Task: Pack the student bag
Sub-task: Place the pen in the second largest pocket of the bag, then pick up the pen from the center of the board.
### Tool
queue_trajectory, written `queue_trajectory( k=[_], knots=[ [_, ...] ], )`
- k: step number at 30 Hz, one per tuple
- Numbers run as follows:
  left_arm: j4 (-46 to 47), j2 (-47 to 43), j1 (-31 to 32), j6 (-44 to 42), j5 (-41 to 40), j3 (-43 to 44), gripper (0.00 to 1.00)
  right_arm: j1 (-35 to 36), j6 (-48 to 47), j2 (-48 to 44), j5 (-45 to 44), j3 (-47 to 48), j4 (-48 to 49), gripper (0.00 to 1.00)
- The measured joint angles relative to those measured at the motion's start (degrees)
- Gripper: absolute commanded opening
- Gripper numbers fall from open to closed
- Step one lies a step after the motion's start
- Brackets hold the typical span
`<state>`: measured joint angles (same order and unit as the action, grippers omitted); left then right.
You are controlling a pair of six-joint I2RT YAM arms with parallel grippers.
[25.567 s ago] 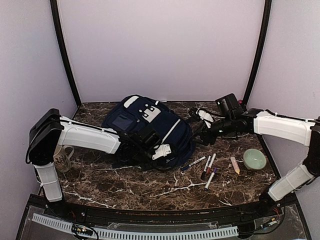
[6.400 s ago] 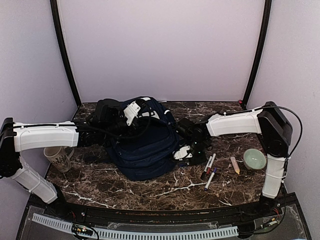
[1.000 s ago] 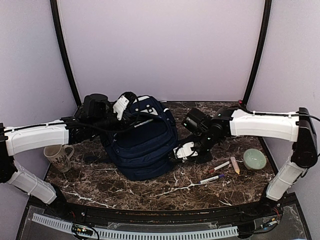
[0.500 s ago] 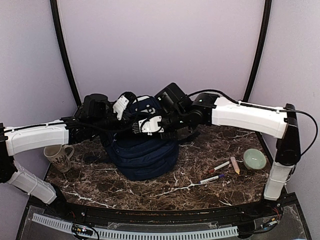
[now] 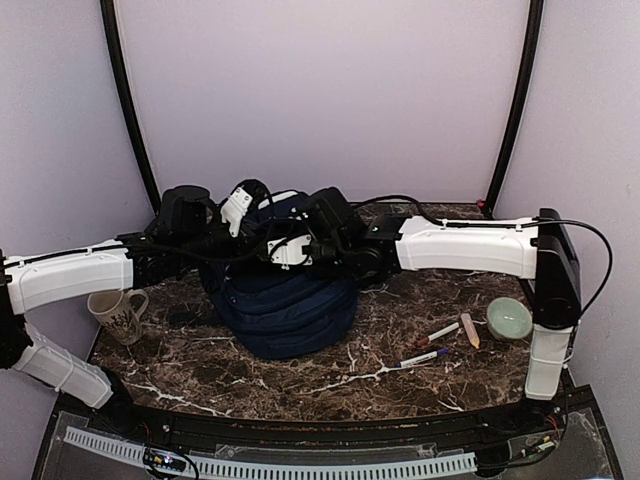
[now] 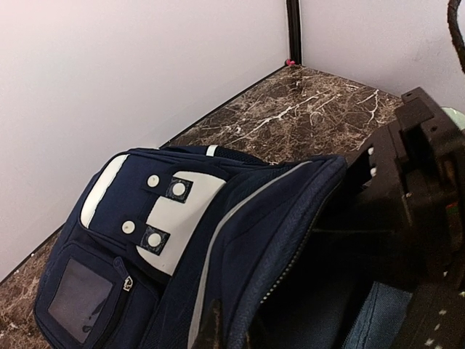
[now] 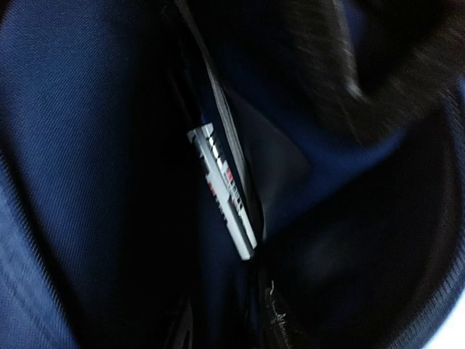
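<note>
on the marble table (image 5: pixel 300 385) the student bag (image 5: pixel 285 305) sat left of the middle, between the two arms, its mouth turned up. the left gripper (image 5: pixel 248 205) was at the bag's top edge, and in the left wrist view its fingers seemed pinched on the zip rim, lifting it. the right gripper (image 5: pixel 293 250) was reached down inside the bag; i could not tell how far its jaws were apart or if they had anything. i think the step was putting something inside, so the left should hold the rim high and the right go deep before it lets go. the mug (image 5: pixel 117 315) had writing too small to read. the inner label (image 7: pixel 224 190), white with red marks, was blurred.
</note>
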<state>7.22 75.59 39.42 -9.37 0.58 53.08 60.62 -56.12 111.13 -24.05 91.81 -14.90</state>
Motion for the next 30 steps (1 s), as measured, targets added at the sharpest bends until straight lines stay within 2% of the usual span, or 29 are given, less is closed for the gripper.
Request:
queue_trajectory(
  k=[3, 10, 16, 23, 30],
  knots=[
    [0.0, -0.1, 0.0, 0.0, 0.0, 0.0, 0.00, 0.0, 2.4, -2.4, 1.3, 0.1, -4.1, 0.33],
    [0.0, -0.5, 0.0, 0.0, 0.0, -0.5, 0.00, -1.6, 11.2, -15.4, 12.5, -1.9, -17.0, 0.32],
    [0.0, -0.7, 0.0, -0.6, -0.6, -0.7, 0.00, -10.8, 15.4, -26.4, 22.0, -12.6, -24.5, 0.30],
    [0.0, -0.7, 0.0, -0.9, -0.7, -0.7, 0.00, -22.3, 14.4, -29.4, 24.5, -27.6, -33.3, 0.31],
    [0.0, -0.7, 0.0, -1.0, -0.7, -0.7, 0.00, -24.4, 12.0, -32.1, 22.2, -36.9, -37.7, 0.33]
  ],
)
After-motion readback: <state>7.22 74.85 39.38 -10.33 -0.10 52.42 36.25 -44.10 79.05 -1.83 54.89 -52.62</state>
